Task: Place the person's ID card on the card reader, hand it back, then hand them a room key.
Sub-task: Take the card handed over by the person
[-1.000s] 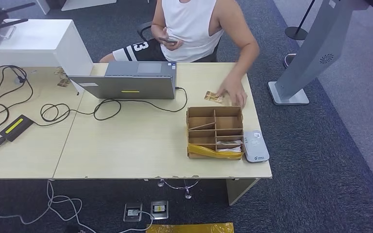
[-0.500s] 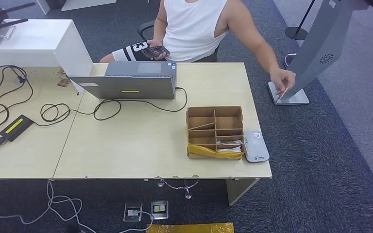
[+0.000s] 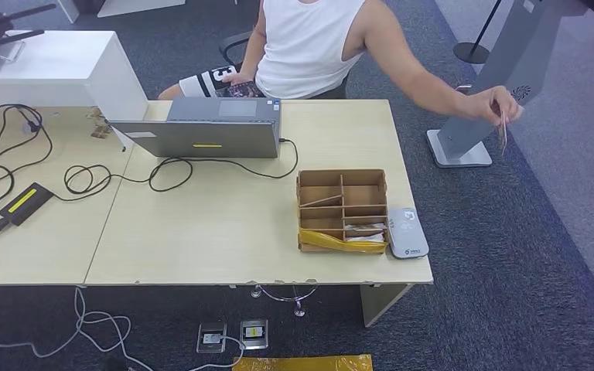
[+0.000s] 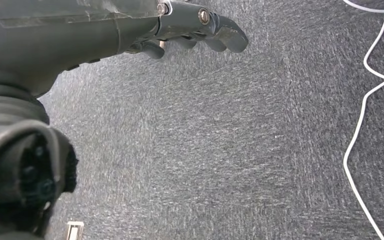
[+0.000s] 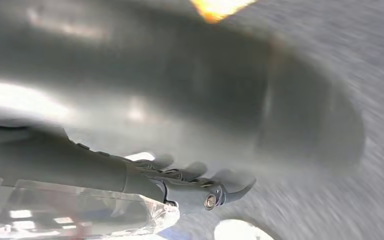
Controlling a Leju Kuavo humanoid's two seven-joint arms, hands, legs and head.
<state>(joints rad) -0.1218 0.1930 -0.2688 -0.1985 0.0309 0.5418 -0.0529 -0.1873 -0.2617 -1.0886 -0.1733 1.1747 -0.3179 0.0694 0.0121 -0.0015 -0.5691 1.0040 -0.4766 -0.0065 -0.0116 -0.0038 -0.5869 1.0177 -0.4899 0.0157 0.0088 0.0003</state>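
ID card [image 3: 502, 131] pinched in the person's hand [image 3: 493, 104], held out past the counter's [image 3: 224, 232] right end, seen edge-on as a thin reddish sliver; face unreadable. Left hand [image 4: 190, 32] hanging over grey carpet [image 4: 220, 150], fingers gently curled, holding nothing. Right hand [image 5: 190, 187] blurred, fingers slightly apart, empty. Card reader [image 3: 407, 233] lying flat, white-grey, touching the cardboard organizer's [image 3: 343, 210] right side, near the counter's front corner. Organizer contents hard to make out.

One card [image 3: 502, 131], one reader [image 3: 407, 233], one laptop [image 3: 205, 133], one divided box [image 3: 343, 209], one person [image 3: 309, 46], perhaps two floor sockets [image 3: 232, 335]
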